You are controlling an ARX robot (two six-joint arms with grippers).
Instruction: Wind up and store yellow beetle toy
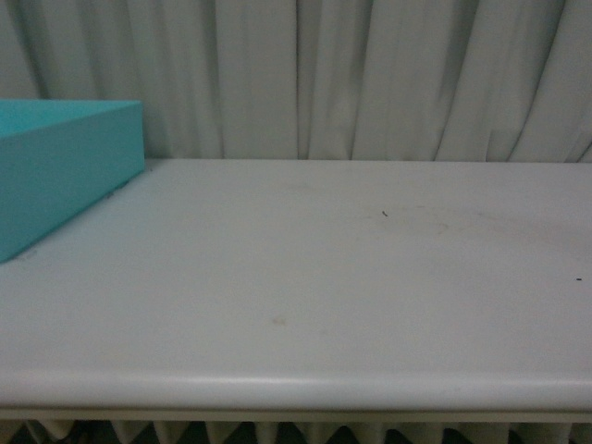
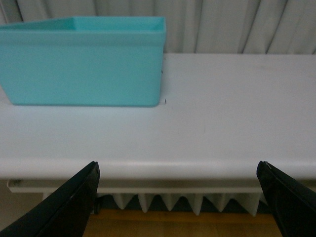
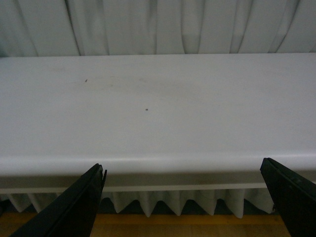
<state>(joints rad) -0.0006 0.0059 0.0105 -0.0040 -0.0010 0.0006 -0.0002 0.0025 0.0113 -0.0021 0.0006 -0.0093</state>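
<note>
The yellow beetle toy is out of view in every frame. My left gripper point(image 2: 177, 170) is open, its black fingers point(image 2: 74, 202) spread wide with nothing between them, held off the front edge of the white table point(image 2: 222, 118). My right gripper point(image 3: 182, 173) is open too, with black fingers point(image 3: 79, 202) wide apart and empty, also in front of the table's front edge point(image 3: 163, 163). Neither arm shows in the front view.
A teal open-topped box point(image 1: 65, 166) stands at the table's far left, seen close ahead of the left gripper point(image 2: 84, 64). White curtains point(image 1: 370, 74) hang behind the table. A zigzag white trim point(image 3: 163, 202) hangs under the front edge above a wooden floor.
</note>
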